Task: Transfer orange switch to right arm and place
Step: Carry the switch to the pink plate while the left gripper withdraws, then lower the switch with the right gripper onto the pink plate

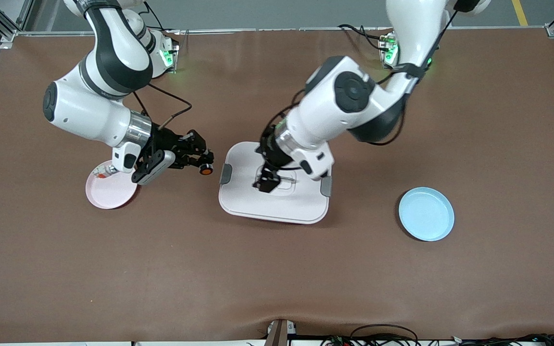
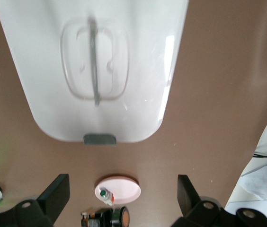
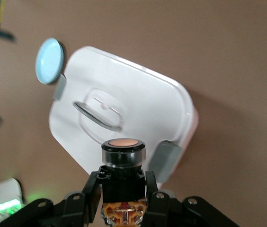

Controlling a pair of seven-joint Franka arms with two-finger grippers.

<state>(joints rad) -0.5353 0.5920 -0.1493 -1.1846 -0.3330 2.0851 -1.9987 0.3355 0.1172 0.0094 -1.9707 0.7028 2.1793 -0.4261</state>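
Gripping the small black cylindrical orange switch (image 1: 205,168) with its round orange end outward, the right arm's black gripper (image 1: 203,162) hangs clenched above the brown table (image 1: 277,269), between the round pink plate (image 1: 108,194) and the white rounded lidded container (image 1: 273,202). Over that lid, the left gripper (image 1: 267,182) hovers with fingers spread, holding nothing. Toward the left arm's end sits a round light blue plate (image 1: 426,214).
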